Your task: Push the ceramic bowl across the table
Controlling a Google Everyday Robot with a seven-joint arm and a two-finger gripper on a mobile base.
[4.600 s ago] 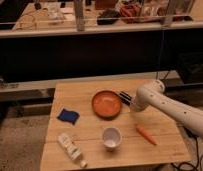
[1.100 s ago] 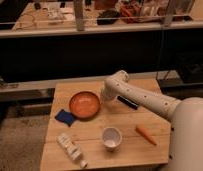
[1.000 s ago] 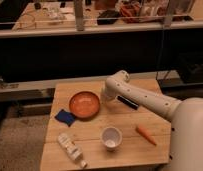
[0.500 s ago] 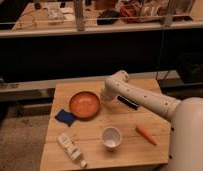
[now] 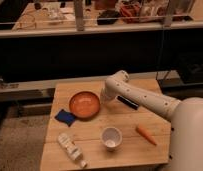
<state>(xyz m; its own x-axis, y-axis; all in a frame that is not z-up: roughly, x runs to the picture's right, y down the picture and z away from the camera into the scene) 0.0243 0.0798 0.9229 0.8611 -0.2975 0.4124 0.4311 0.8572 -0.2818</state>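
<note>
Gripper [image 5: 104, 98], state unclear, beside ceramic bowl [image 5: 84, 104] on pale slatted table [image 5: 91, 133]; dim rm.

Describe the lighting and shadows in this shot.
Camera view: warm, dim light falls evenly over the table. The ceramic bowl shows no hard glare. The white cup is the brightest spot. The pincer, at the bowl's right rim, sits in the arm's soft shade. The background behind the table drops to near black.

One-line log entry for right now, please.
gripper: low, at ceramic bowl rim | ceramic bowl: upright on table, beside blue cloth | white cup, carrot: apart from it
</note>
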